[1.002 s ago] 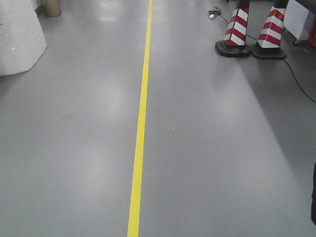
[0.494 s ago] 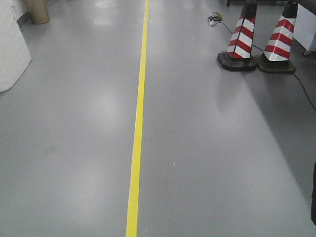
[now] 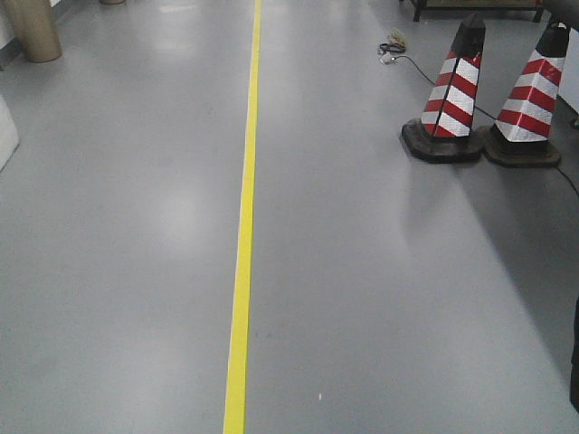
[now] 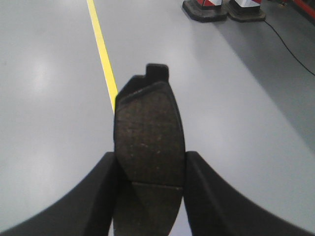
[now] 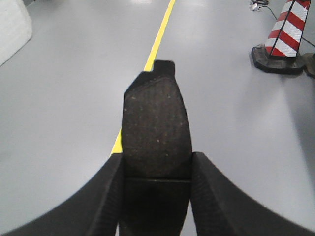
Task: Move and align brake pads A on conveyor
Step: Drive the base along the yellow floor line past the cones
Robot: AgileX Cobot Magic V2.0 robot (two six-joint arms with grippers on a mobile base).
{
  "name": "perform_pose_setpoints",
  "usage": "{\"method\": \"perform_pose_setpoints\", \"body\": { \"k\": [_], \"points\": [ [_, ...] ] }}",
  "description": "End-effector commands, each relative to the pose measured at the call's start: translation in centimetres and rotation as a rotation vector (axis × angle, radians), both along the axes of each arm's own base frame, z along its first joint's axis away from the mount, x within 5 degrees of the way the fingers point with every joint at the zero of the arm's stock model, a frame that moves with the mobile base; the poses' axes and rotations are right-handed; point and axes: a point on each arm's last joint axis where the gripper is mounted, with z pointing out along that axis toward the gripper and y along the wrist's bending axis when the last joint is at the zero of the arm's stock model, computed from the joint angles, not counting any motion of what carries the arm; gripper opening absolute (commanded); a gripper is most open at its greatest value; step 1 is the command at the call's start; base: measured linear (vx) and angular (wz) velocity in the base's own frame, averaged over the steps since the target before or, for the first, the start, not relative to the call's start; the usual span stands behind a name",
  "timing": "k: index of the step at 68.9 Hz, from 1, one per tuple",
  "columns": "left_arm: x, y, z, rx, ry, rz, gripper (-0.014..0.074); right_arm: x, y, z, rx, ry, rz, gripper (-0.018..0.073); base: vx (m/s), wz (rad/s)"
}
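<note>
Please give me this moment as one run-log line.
phase: transit over floor | left gripper: shut on brake pad | right gripper: shut on second brake pad | conveyor: not in view

Two brake pads [image 4: 149, 142] [image 5: 156, 132], two cones [image 3: 450, 95] [image 3: 532, 99]

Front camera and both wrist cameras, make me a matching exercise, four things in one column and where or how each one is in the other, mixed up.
Things:
1. floor line
2. striped cones
3. left gripper
4. cardboard tube

States:
A. far left, at the top of the front view
B. yellow, running straight ahead
C. shut on a brake pad
D. standing ahead on the right

Pairs: 1-B, 2-D, 3-C, 4-A
</note>
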Motion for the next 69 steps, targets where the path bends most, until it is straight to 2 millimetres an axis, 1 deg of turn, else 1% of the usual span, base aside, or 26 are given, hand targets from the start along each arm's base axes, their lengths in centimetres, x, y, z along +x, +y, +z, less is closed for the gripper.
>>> {"method": "perform_pose_setpoints", "body": {
  "k": [1, 38, 69],
  "points": [
    [0.31, -0.19, 1.57, -0.031, -0.102, -0.016, -0.0006, 0.28, 0.05, 1.79, 0.018, -0.116, 0.001, -0.0004, 0.75, -0.09],
    [0.31, -0.19, 1.57, -0.031, -0.102, -0.016, -0.0006, 0.28, 0.05, 1.80, 0.018, -0.117, 0.001, -0.0004, 0.78, -0.05],
    [0.31, -0.20, 1.57, -0.032, -0.102, -0.016, -0.0006, 0.28, 0.05, 1.80, 0.018, -0.117, 0.001, -0.0004, 0.79, 0.05]
  ]
}}
